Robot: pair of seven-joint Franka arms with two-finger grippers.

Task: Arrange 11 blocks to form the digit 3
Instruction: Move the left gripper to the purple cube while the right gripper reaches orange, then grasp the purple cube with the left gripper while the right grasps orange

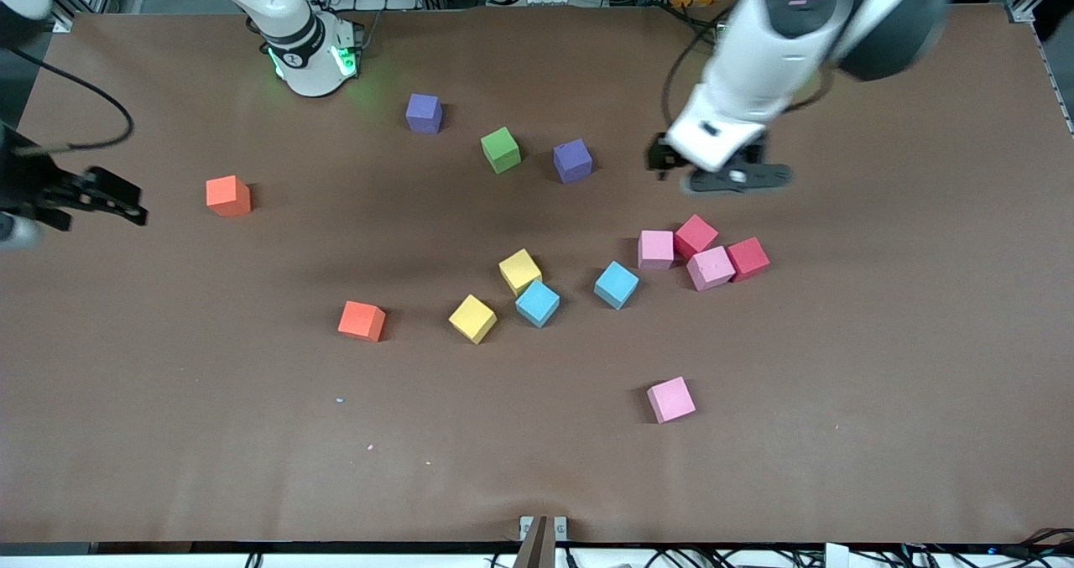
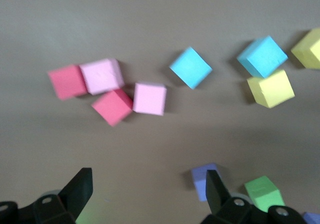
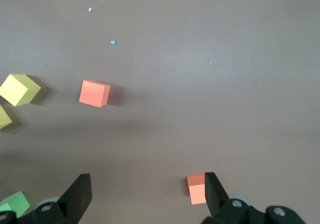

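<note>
The blocks lie scattered with no digit 3 formed. Two red (image 1: 696,237) and two pink blocks (image 1: 655,249) touch in a cluster, and a third pink (image 1: 670,399) lies nearer the front camera. Two yellow (image 1: 520,271) and two light blue (image 1: 537,303) sit mid-table. Two purple (image 1: 572,161), one green (image 1: 501,149) and two orange (image 1: 228,195) lie apart. My left gripper (image 1: 720,170) (image 2: 147,189) hangs open and empty over bare table between a purple block (image 2: 201,178) and the cluster (image 2: 111,90). My right gripper (image 1: 113,199) (image 3: 147,191) is open and empty beside an orange block (image 3: 196,188).
The brown table (image 1: 881,383) is edged by metal rails and cables. The right arm's base (image 1: 310,56) stands near the first purple block (image 1: 424,113). Small crumbs (image 1: 340,401) dot the table toward the front camera.
</note>
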